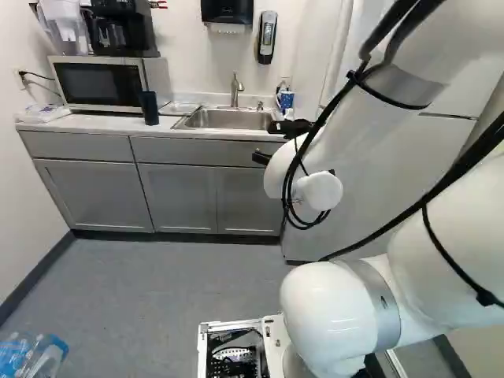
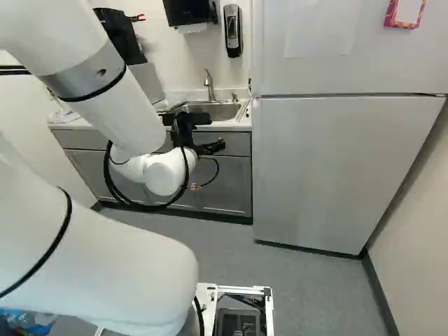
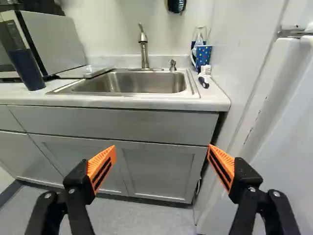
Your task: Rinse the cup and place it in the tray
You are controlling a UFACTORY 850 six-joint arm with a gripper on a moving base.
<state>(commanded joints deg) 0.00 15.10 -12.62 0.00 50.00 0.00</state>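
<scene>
Your pincer (image 2: 207, 133) hangs out over the floor ahead of the sink cabinets, facing the sink (image 3: 183, 95). In the wrist view, you see the pincer (image 3: 162, 151) open, its two orange pads (image 3: 101, 169) wide apart, with the cabinet fronts (image 3: 156, 164) beyond them.

Two things could be your cup, and you cannot tell which one is meant. The blue dotted cup (image 3: 203, 56) stands upright on the surface (image 3: 117, 102), by the sink's corner on the refrigerator (image 2: 315, 175) side. The tall dark tumbler (image 3: 28, 69) stands on the same surface, past the other end of the sink and close to the microwave (image 3: 54, 44).

Your shallow tray (image 3: 90, 71) lies flat between the microwave and the sink, near the sink's rim. The faucet (image 3: 144, 51) rises behind the basin, and a small pump (image 3: 172, 65) stands beside it. A brush (image 3: 205, 73) lies just in front of the dotted cup, and a clear bottle (image 3: 199, 35) stands behind it.

Above the sink you have a soap dispenser (image 2: 233, 31) on the wall. At the foot of the left base view, near the left edge, you see plastic bottles (image 1: 35, 358).
</scene>
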